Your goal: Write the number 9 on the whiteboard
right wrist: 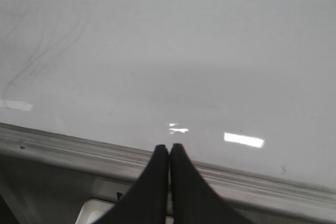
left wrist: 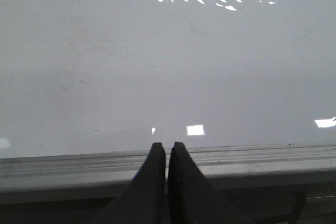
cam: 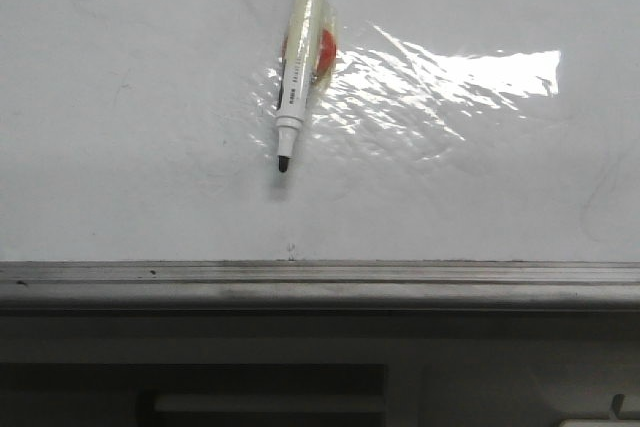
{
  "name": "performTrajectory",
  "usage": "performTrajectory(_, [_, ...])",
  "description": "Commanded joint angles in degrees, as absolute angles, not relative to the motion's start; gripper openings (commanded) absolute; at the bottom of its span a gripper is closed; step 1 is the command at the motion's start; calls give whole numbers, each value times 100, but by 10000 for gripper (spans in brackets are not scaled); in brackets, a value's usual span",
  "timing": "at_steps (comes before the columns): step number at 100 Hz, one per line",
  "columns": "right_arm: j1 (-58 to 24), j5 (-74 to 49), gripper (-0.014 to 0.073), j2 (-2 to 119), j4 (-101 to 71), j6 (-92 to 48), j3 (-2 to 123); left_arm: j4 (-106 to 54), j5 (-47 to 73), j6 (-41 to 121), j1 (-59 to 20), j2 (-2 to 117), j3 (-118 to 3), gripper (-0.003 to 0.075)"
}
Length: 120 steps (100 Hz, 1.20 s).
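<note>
Although the whiteboard (cam: pixel 140 97) fills most of the front view, no drawn figure shows on it: its glossy white surface carries only faint grey smudges, a few thin curved streaks near its right side and a bright, crinkled glare patch (cam: pixel 450 77). Lying on the board just left of that glare is a marker (cam: pixel 298 67), uncapped, its black tip (cam: pixel 283 163) pointing toward the near edge. Its barrel is slim and white to pale yellow, with a line of small dark print that is too small to read. Beside and partly under the barrel sits a small red-orange round shape (cam: pixel 326 50), which cannot be identified.

Along the board's near edge runs a grey metal rail (cam: pixel 320 285), ridged lengthwise, dull and slightly scuffed.

Neither arm touches the marker. The left gripper (left wrist: pixel 167 150) has its dark, tapered, matte fingers pressed together with nothing between them, hanging over the rail. The right gripper (right wrist: pixel 169 150) is likewise clenched on nothing, over the rail, with faint curved wipe marks (right wrist: pixel 42 51) on the board beyond it.
</note>
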<state>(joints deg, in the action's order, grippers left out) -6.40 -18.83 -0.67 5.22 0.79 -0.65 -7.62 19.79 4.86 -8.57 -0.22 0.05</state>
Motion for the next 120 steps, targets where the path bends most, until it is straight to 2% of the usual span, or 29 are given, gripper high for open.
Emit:
performTrajectory(1, [-618, -1774, -41, -150, 557, 56, -230, -788, 1746, 432, -835, -169, 102, -20])
performTrajectory(84, [-618, -1681, -41, -150, 557, 56, -230, -788, 1746, 432, -835, -169, 102, -20])
performTrajectory(105, [-618, -821, -41, -150, 557, 56, -230, -833, 1736, 432, -835, -169, 102, -20])
performTrajectory(120, [-618, 92, -41, -150, -254, 56, -230, -1720, 1182, 432, -835, -169, 102, -20])
